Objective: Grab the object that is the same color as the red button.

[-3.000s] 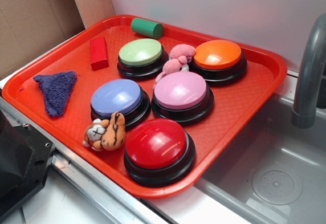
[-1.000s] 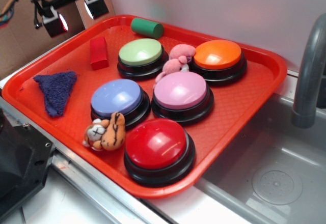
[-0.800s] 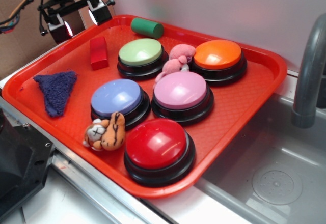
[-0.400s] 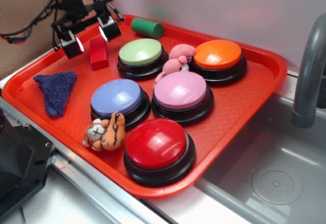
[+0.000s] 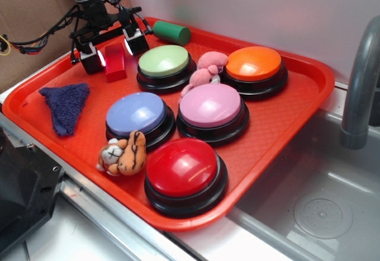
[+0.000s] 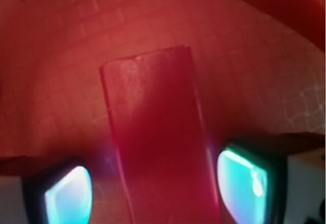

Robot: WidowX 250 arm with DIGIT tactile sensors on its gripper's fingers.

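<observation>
The gripper is spread, one finger on each long side of the block, whose long axis runs crosswise to its closing line.

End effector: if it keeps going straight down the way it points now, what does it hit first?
Most likely the red block. The end effector is open, with a finger on each side of the block, which lies on the tray. Whether the fingertips reach the tray floor first is unclear.

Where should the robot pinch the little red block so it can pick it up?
Across its two long flat sides, from straight above. The red block lies flat on the tray, narrow enough to fit the open end effector, whose fingers flank it.
</observation>
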